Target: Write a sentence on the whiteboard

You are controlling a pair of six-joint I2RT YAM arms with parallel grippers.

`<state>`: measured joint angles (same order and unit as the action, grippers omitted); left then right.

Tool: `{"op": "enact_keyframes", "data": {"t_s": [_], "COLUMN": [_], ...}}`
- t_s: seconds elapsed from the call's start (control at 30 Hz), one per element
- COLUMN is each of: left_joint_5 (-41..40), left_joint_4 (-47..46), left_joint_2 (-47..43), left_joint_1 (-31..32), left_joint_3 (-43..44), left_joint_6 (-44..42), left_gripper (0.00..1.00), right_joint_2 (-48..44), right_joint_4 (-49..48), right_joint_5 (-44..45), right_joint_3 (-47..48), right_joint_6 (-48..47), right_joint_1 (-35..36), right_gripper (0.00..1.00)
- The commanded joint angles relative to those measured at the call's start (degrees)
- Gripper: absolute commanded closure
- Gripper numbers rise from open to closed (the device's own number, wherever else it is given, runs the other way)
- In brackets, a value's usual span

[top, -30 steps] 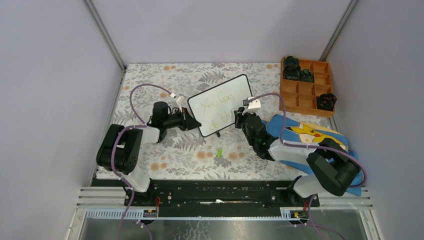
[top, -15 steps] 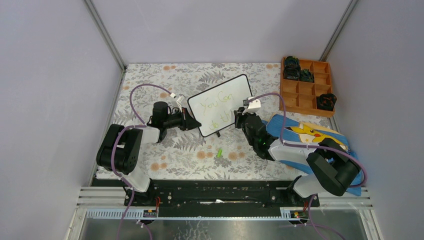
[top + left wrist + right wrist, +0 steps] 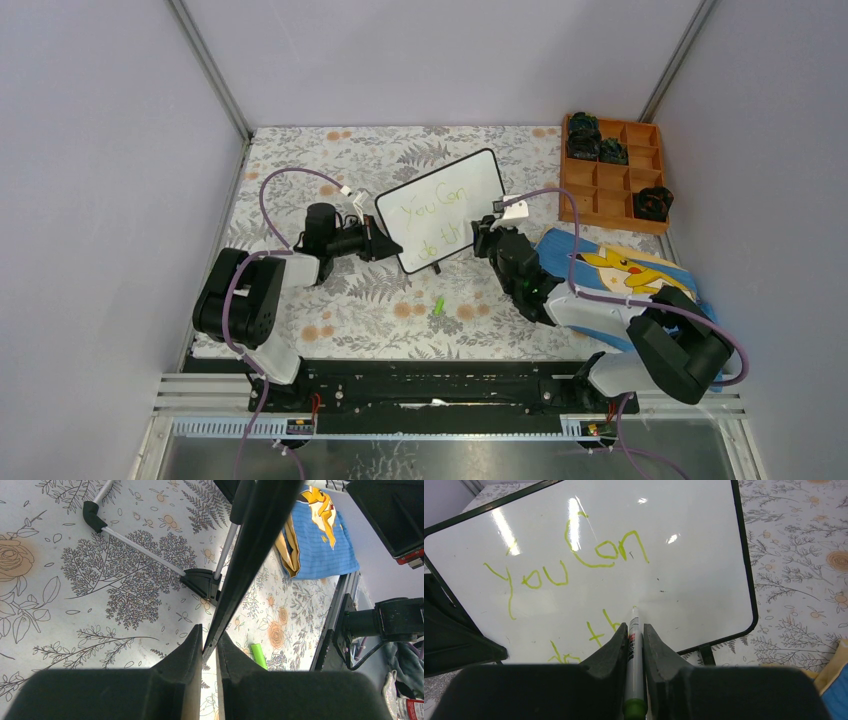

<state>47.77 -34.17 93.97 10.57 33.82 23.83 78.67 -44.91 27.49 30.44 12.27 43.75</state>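
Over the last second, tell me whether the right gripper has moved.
Yes: the right gripper edged slightly right along the whiteboard, toward the wooden tray.

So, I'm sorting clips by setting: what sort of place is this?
Likely a lab robot cell: plain walls box in a cloth-covered table, with a left arm and right arm bolted to a rail.

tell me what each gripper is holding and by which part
The left gripper pinches the whiteboard by the black frame at its edge. The right gripper grips a green marker by its barrel, tip toward the board.
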Motion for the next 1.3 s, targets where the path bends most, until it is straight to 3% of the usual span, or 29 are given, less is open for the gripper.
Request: {"op": "enact_keyframes", "data": {"t_s": [0.0,1.27], "left_joint_5": [-5.7,-5.7], "left_joint_4": [5.7,5.9], "left_joint_2": [1.8,1.7], "left_joint_1": [0.5,0.6], "left_joint_3": [0.1,0.1], "left_joint_6": [-1.9,-2.0], "left_gripper": [1.00,1.00], "right_joint_2": [-2.6,3.1], "right_joint_4": [0.0,-1.0], "right_joint_5": [0.6,0.0], "right_joint_3": [-0.2,0.9], "right_joint_6": [0.5,1.1], "right_joint_1": [-0.5,-0.5], "right_gripper": [1.00,1.00]}}
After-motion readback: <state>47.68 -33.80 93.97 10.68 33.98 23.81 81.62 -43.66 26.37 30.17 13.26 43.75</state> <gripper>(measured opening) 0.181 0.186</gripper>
